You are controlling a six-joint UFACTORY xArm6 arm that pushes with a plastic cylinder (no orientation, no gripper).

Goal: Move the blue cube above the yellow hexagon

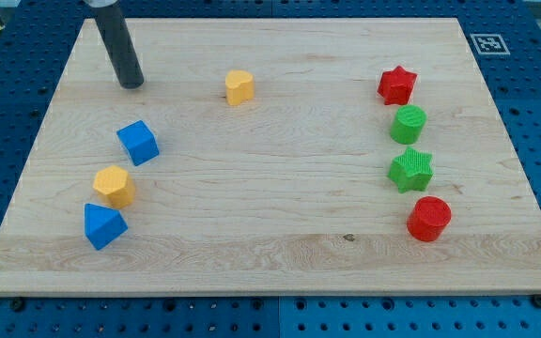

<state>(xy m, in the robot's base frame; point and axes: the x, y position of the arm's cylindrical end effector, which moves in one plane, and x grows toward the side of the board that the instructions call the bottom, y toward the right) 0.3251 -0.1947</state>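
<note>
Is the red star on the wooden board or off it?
On. The red star block sits on the wooden board, near its right edge, above the green round block.

wood board (pixel 270 253), 8 coloured blocks

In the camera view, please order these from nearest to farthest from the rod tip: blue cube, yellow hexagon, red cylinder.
Measured from my tip, near the view's top left:
1. Blue cube, just below the tip.
2. Yellow hexagon, lower still, on the view's left.
3. Red cylinder, far off at the view's lower right.
</note>
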